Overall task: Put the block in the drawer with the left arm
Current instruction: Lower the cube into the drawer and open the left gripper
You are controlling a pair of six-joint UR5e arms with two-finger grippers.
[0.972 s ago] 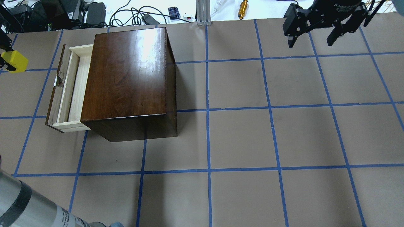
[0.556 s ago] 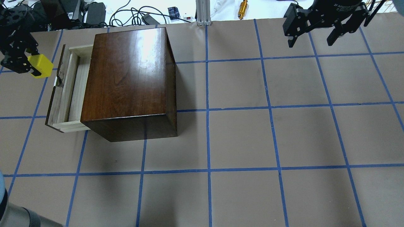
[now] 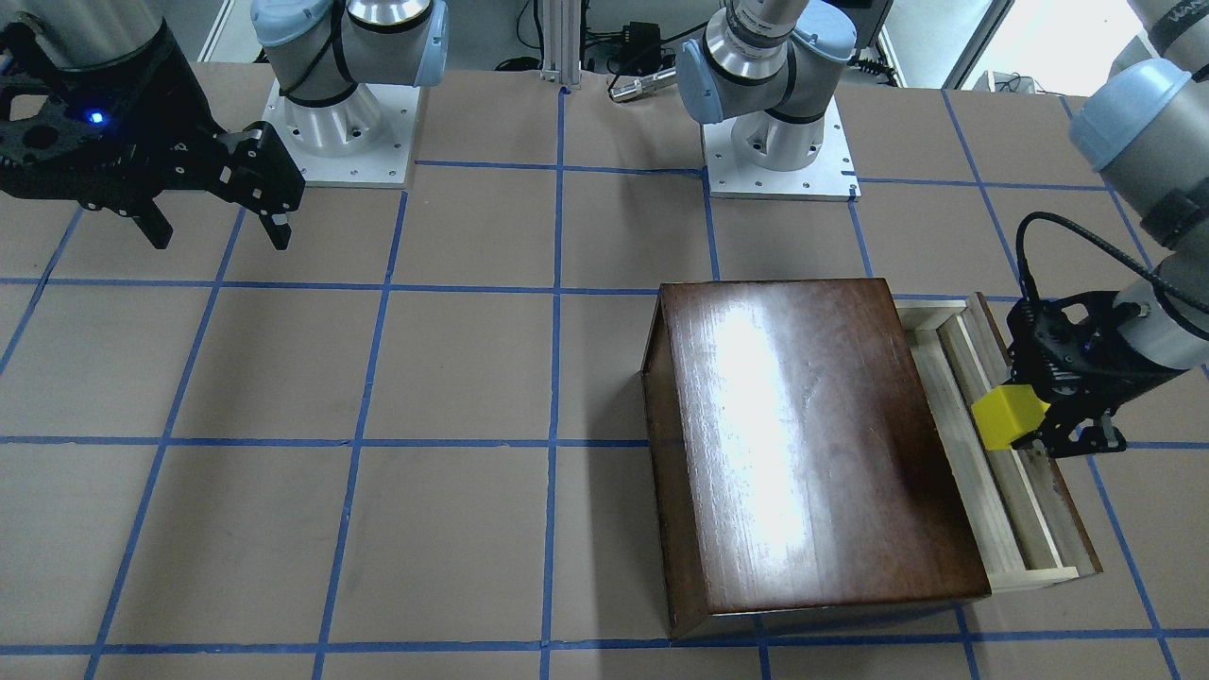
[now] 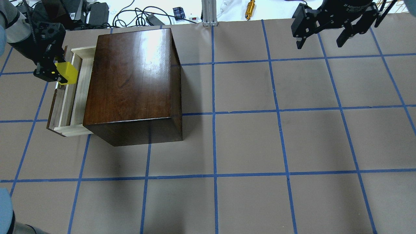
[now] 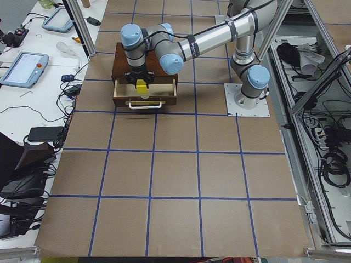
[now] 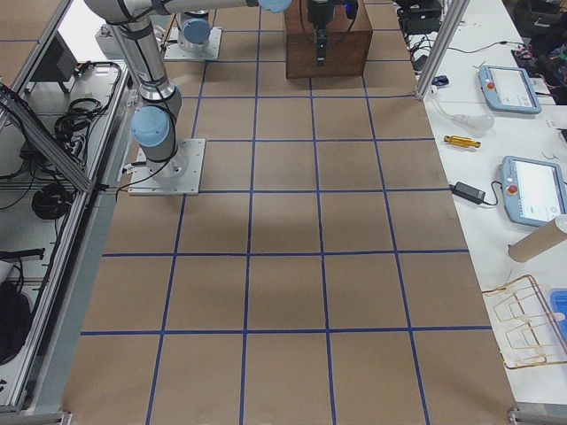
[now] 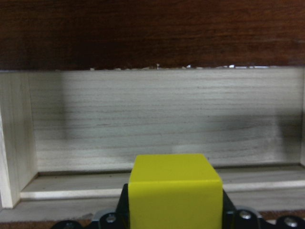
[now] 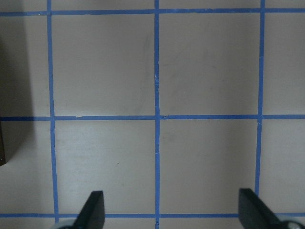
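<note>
My left gripper (image 4: 61, 74) is shut on the yellow block (image 4: 67, 73) and holds it over the front edge of the open drawer (image 4: 78, 100), which slides out of the dark-brown wooden box (image 4: 133, 81). In the front-facing view the block (image 3: 1007, 416) hangs above the drawer's pale tray (image 3: 1001, 510), with the left gripper (image 3: 1025, 420) beside it. In the left wrist view the block (image 7: 175, 191) fills the bottom, with the drawer floor (image 7: 162, 124) beyond. My right gripper (image 4: 323, 40) is open and empty, high at the far right; it also shows in the front-facing view (image 3: 219, 227).
The box (image 3: 803, 444) stands on brown paper with a blue tape grid. Cables and power bricks (image 4: 97, 13) lie beyond the table's far edge. The arm bases (image 3: 779, 151) are bolted at the robot's side. The right wrist view shows only bare gridded paper (image 8: 157, 119).
My left gripper has moved right with the yellow block, from over the paper outside the drawer to above the drawer's front. The right arm has not moved.
</note>
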